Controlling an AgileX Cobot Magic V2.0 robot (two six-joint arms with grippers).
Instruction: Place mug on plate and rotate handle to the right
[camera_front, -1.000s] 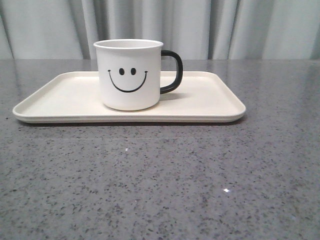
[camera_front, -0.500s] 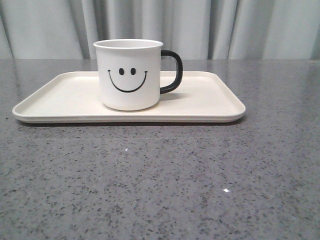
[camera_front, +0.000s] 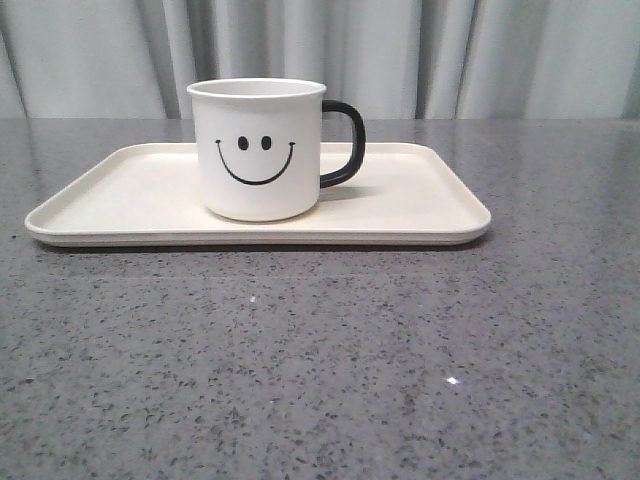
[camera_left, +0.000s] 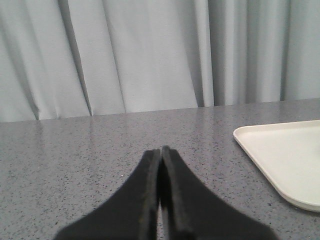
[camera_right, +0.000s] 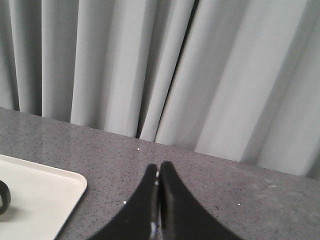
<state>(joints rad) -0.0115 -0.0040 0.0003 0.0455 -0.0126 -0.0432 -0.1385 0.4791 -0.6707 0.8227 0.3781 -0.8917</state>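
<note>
The white mug (camera_front: 258, 150) with its black smiley face turned toward the camera stands upright on the cream plate (camera_front: 420, 195), left of the plate's middle. Its black handle (camera_front: 345, 143) points to the right. Neither gripper shows in the front view. My left gripper (camera_left: 160, 151) is shut with nothing in it, hovering over bare table beside one corner of the plate (camera_left: 285, 157). My right gripper (camera_right: 158, 167) is also shut and empty, beside another corner of the plate (camera_right: 40, 197); a sliver of the handle (camera_right: 4, 197) shows at that view's edge.
The grey speckled table (camera_front: 320, 360) stretches in front of the plate. Pale grey curtains (camera_front: 420, 55) hang behind the table's far edge.
</note>
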